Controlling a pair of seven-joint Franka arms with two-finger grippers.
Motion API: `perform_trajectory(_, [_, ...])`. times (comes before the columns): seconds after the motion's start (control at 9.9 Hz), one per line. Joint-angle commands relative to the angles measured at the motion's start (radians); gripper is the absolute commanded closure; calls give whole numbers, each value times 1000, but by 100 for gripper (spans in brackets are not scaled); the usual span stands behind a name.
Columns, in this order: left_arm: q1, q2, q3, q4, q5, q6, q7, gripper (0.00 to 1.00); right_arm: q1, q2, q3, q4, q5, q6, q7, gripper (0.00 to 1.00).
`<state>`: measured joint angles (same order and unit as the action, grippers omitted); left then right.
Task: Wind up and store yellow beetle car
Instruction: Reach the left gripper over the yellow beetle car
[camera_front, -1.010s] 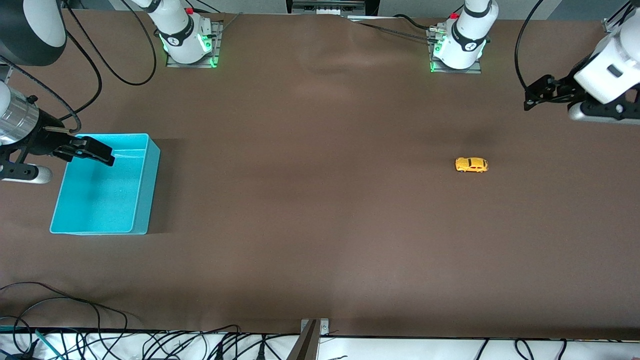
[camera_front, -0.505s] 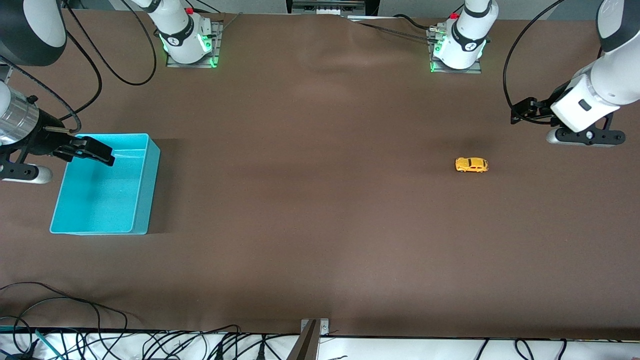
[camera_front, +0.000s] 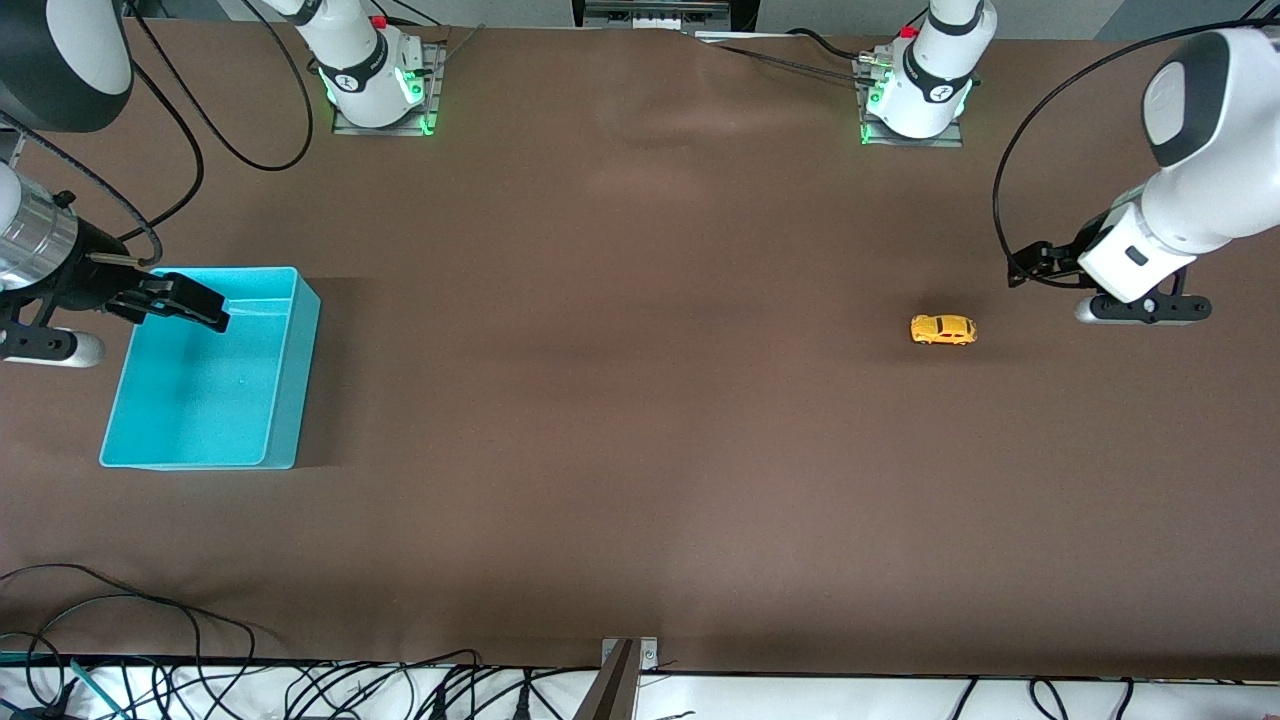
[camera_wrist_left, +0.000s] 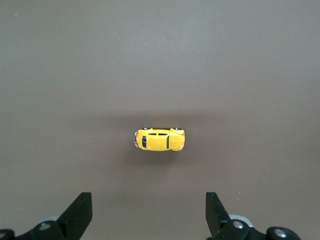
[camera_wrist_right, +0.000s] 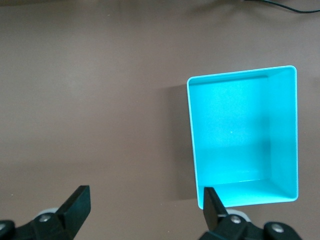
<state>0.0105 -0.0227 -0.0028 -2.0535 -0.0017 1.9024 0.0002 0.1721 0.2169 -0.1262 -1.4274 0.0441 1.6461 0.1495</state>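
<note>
**Left wrist view: open hand lining up on the car**

Left hand (camera_wrist_left: 146, 215) has its fingers spread wide and holds nothing, hanging over bare table (camera_front: 640, 450) just beside the yellow beetle car (camera_wrist_left: 159, 139). Best to centre over the car and grip across its narrow sides. Right hand (camera_front: 195, 305) waits wide and empty over bare table just beside the turquoise bin (camera_front: 285, 385) at the right arm's end.

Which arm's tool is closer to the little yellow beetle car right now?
Left. The left tool, open, hangs over bare table just beside the yellow beetle car. The right tool, open, waits over bare table just beside the turquoise bin at the right arm's end of the table.
</note>
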Motion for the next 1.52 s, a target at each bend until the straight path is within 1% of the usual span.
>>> perform_trajectory(0.0, [0,-42,-3,-149,17,162,14,0,-5,-7,0,-8,-6,-3,-13,0])
perform_trajectory(0.1, [0,-37,-3,-198,17,235,50,0,-5,-7,0,-8,-4,-3,-13,0])
perform_trajectory(0.2, [2,-36,-2,-233,15,272,70,0,-5,-7,0,-7,-4,-3,-13,0])
perform_trajectory(0.4, [2,-19,-3,-279,14,277,76,0,-5,-7,0,-7,-4,0,-13,0])
perform_trajectory(0.51, [0,-5,-3,-305,6,296,116,0,-5,-7,0,-7,-4,0,-13,0])
perform_trajectory(0.71, [3,41,-2,-320,3,345,405,0,-5,-7,0,-7,-4,0,-13,0])
perform_trajectory(0.91, [5,72,1,-323,14,380,542,0,-5,-7,0,-7,-4,-2,-13,0])
perform_trajectory(1.11, [5,107,1,-329,15,411,723,0,-5,-7,0,-7,-4,0,-13,0])
perform_trajectory(1.31, [5,139,1,-332,15,414,889,0,-3,-7,0,-7,-4,0,-11,0])
perform_trajectory(1.41, [3,156,1,-332,18,452,962,0,-5,-7,0,-7,-4,-2,-13,0])
